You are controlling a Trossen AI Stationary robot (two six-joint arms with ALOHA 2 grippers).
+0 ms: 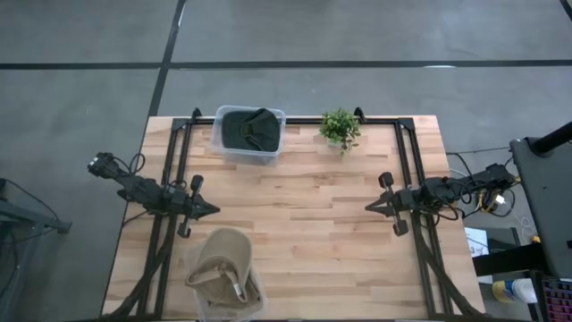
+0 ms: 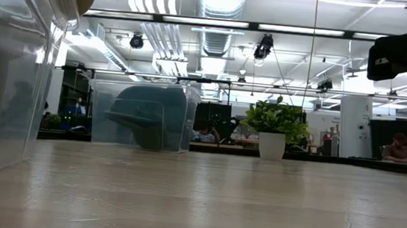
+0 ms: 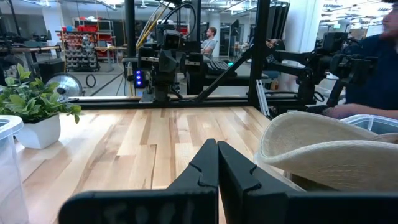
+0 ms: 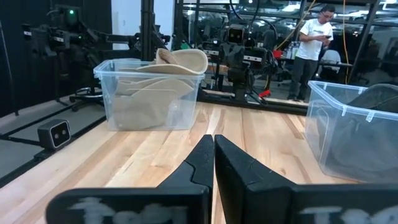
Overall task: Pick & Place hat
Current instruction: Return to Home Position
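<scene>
My left end effector (image 1: 211,210) pinched closed on nothing above the surface (image 1: 304,241), my right end effector (image 1: 370,207) the same opposite, brown caps (image 1: 222,259) piled in the transparent bin (image 4: 134,78) beside my left arm

Both arms sit stretched out level, left gripper (image 1: 211,210) and right gripper (image 1: 370,207) pointing inward at each other, well apart, fingers pressed together, fully closed as far as I can tell.

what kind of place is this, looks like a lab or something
Likely a robotics lab or workshop: exposed ceiling ducts, racks of equipment, and a wooden table where the left gripper and right gripper rest shut at either side.
</scene>
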